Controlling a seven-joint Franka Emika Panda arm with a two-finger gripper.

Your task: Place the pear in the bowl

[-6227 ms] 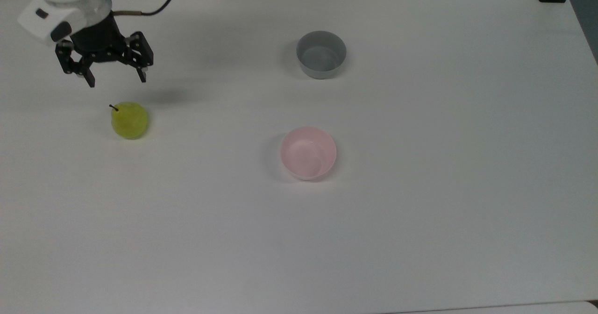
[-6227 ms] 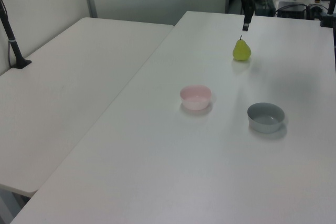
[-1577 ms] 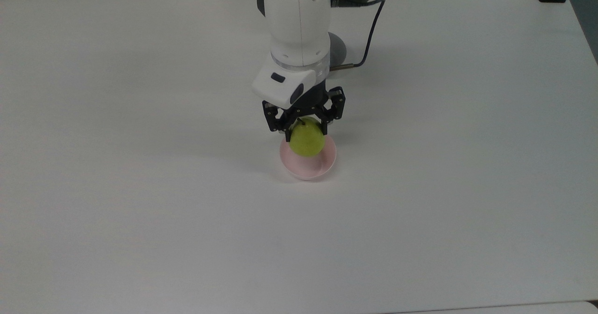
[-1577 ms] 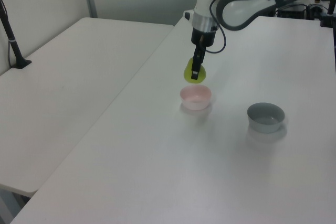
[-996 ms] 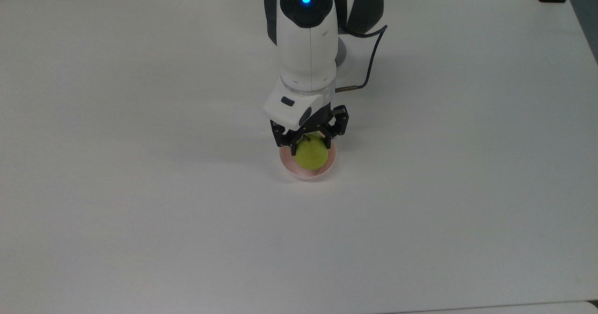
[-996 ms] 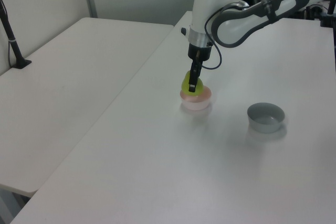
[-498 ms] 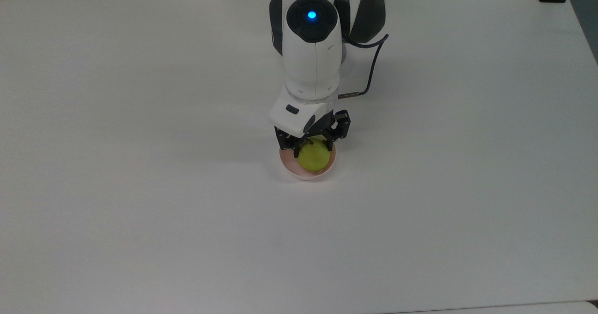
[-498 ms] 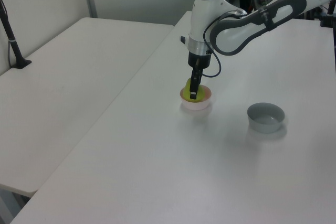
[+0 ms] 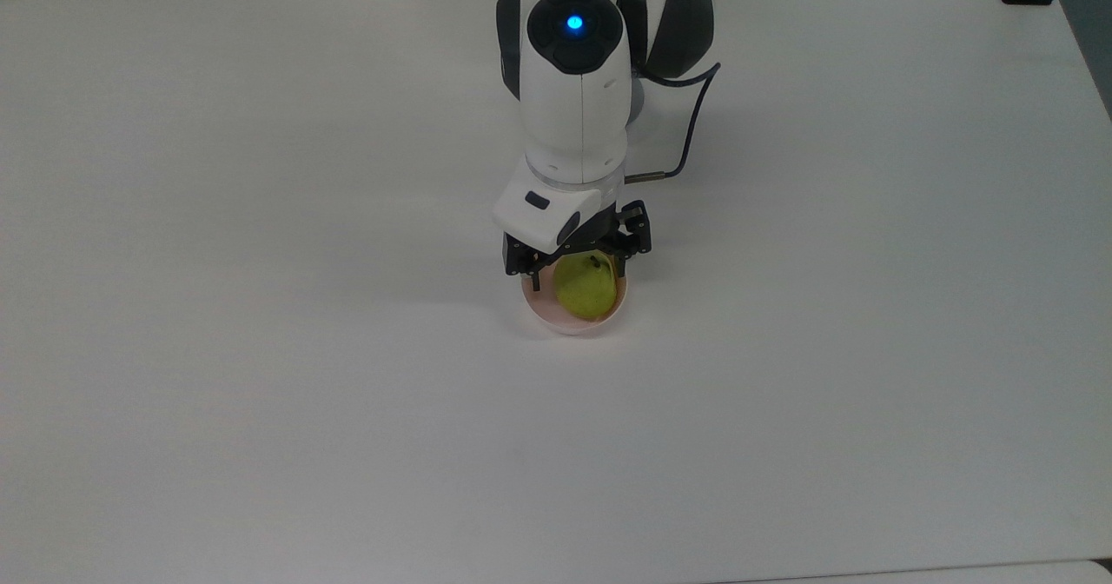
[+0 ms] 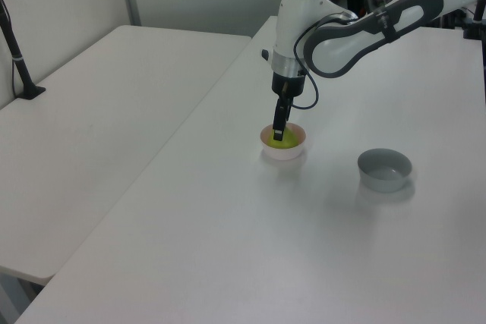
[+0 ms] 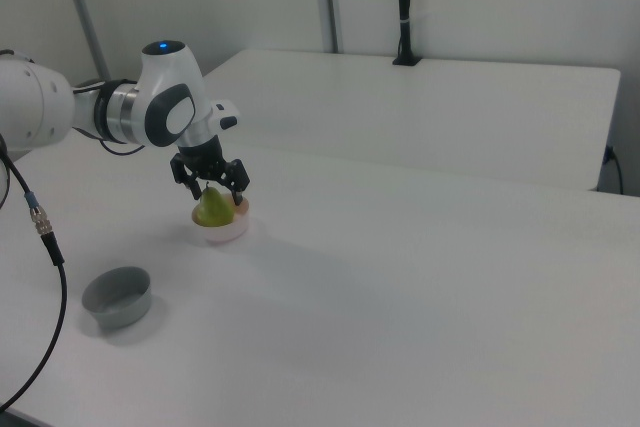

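- Pink plastic is our landmark: the bowl (image 9: 573, 315) sits near the middle of the white table (image 9: 261, 393), and we place everything else against it.
- Going left to right in the top view, the table to the bowl's left is bare; then come the bowl and the pear (image 9: 585, 287) inside it, stem end up.
- Just above the bowl hangs the gripper (image 9: 577, 278); its fingers stand spread, one to each side of the pear's upper part, and we see a gap rather than a pinch.
- In the right view the pear (image 11: 213, 209) rises above the rim, the gripper (image 11: 212, 187) straddling its top.
- We judge the step in hand to be the release: the fruit looks lowered into the bowl and let go.
- Next we would lift straight up, keeping the fingers wide so they clear the stem and do not drag the pear or tip the light bowl.
- In the left view, the grey bowl (image 10: 385, 169) stands well apart to the pink bowl's right and needs no attention.
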